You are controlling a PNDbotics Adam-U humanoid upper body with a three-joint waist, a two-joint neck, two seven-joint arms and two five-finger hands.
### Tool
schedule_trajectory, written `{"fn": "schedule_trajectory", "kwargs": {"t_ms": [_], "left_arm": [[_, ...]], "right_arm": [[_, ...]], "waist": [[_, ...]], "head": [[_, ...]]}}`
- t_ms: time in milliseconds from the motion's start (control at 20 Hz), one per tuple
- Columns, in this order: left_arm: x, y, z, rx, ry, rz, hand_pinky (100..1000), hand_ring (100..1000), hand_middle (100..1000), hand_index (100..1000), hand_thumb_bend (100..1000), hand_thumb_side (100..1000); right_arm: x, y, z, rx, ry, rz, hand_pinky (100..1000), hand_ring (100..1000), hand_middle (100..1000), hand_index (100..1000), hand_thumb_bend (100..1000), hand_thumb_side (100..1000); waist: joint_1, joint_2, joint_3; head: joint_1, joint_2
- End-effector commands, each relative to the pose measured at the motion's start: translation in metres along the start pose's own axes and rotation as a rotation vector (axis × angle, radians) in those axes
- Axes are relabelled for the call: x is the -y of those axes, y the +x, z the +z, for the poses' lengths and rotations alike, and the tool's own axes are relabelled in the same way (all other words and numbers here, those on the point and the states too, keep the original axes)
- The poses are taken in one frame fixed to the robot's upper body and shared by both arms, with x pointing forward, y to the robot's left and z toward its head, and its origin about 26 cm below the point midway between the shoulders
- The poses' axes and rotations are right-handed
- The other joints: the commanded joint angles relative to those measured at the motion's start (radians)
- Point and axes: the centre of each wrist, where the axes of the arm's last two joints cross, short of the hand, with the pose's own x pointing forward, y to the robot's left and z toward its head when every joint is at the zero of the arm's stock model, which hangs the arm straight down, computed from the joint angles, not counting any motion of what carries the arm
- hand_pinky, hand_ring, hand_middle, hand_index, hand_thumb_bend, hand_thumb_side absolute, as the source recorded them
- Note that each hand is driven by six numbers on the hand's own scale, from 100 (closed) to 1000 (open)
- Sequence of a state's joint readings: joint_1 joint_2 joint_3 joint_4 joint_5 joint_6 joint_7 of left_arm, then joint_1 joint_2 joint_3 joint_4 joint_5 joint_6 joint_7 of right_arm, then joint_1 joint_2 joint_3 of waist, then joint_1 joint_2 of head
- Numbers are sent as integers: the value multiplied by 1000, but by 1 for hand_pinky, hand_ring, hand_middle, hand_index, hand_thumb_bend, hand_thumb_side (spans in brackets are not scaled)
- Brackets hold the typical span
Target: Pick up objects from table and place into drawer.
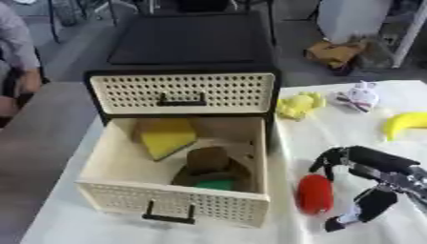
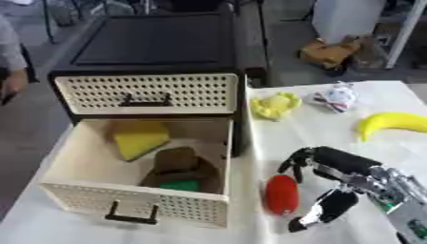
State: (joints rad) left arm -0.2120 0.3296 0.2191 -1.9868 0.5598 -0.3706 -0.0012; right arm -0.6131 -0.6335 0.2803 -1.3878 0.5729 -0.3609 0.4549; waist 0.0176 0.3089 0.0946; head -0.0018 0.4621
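Right robot hand (image 2: 321, 190) hovers spread around the red oblong object (image 2: 282, 194) on the white tabletop (image 1: 350, 128), thumb below, fingers above, not closed on it. Open drawer (image 1: 125, 171) holds a yellow sponge (image 1: 167, 137) and a brown item (image 1: 208, 162). Farther: banana (image 2: 392, 123), yellow toy (image 1: 299, 105), white toy (image 1: 359, 97). No legible writing.

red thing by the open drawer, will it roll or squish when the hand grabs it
The red object is a rounded oblong lying flat on the white table, so a sideways nudge would probably roll it. Its smooth, bulging shape suggests something soft or light, though that cannot be confirmed. The right hand brackets it with curled fingers, which should limit rolling.
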Motion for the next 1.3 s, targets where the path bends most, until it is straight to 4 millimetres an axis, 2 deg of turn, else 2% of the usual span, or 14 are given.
{"fn": "schedule_trajectory", "kwargs": {"t_ms": [50,550,850,1300], "left_arm": [[0,5,-6,21,-13,-11,100,100,100,890,100,629],[0,5,-6,22,-10,-14,100,100,100,885,100,630],[0,5,-5,21,-8,-20,100,100,100,877,100,630],[1,4,-4,19,-5,-23,100,100,100,871,100,630]], "right_arm": [[7,-3,0,-10,14,28,741,850,475,786,839,501],[2,-4,-4,-26,-15,13,724,825,439,725,828,516],[2,-4,-5,-28,-42,12,719,818,441,706,776,549],[-2,-5,-5,-47,-57,-4,702,796,423,666,754,507]], "waist": [[1,-14,2],[3,-15,5],[2,-15,3],[7,-14,0]], "head": [[-6,-17],[-16,-25],[-20,-23],[-21,-28]]}}
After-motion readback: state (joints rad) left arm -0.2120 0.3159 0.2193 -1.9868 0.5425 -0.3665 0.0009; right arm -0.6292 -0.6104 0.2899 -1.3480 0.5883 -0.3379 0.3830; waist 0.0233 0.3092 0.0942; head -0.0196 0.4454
